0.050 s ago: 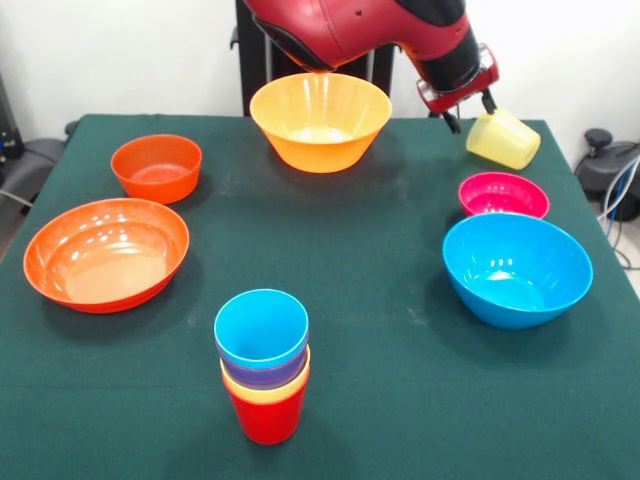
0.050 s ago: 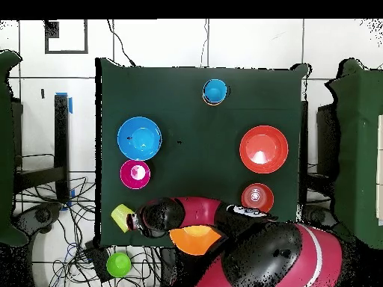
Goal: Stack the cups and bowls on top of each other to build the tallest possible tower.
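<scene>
Green cloth covers the table (image 1: 400, 400) beneath the red and black arm (image 1: 380, 30), set against a white wall and, seen from above, a tiled floor strewn with cables. At the arm's end, the gripper (image 1: 470, 108) is open at the rim of a pale yellow cup (image 1: 503, 139), which is tilted just beyond the small pink bowl (image 1: 503, 194); from overhead the same cup (image 2: 122, 215) is at the table's corner. Directly in front of the pink bowl sits the large blue bowl (image 1: 517, 268), the two just apart. Across from the gripper, the large yellow-orange bowl (image 1: 320, 121) stands upright under the arm's elbow. Farther along, well away from the pink bowl, rest a small orange bowl (image 1: 156, 167) and, nearer the camera, a wide shallow orange bowl (image 1: 106, 253). Alone near the front edge stands the tower (image 1: 264, 365): a red cup at the base, with yellow-orange, purple and blue cups nested upright inside.
</scene>
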`<state>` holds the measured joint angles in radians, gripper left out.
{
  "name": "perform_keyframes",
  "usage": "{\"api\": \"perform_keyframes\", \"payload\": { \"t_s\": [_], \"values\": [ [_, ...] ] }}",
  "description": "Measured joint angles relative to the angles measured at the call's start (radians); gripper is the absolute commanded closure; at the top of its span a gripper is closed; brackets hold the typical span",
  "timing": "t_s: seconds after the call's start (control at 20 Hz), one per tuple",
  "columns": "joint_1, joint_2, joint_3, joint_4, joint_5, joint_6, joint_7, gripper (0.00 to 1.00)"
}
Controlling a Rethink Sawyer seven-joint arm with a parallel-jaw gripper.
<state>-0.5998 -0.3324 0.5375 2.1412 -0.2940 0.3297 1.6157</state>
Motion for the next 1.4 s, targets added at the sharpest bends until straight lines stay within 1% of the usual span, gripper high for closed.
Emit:
{"api": "perform_keyframes", "payload": {
  "t_s": [1.0,1.4],
  "values": [
    [-0.009,0.020,0.000,0.000,0.000,0.000,0.000,0.00],
    [-0.020,0.020,0.000,0.018,0.000,0.000,0.000,0.00]
  ]
}}
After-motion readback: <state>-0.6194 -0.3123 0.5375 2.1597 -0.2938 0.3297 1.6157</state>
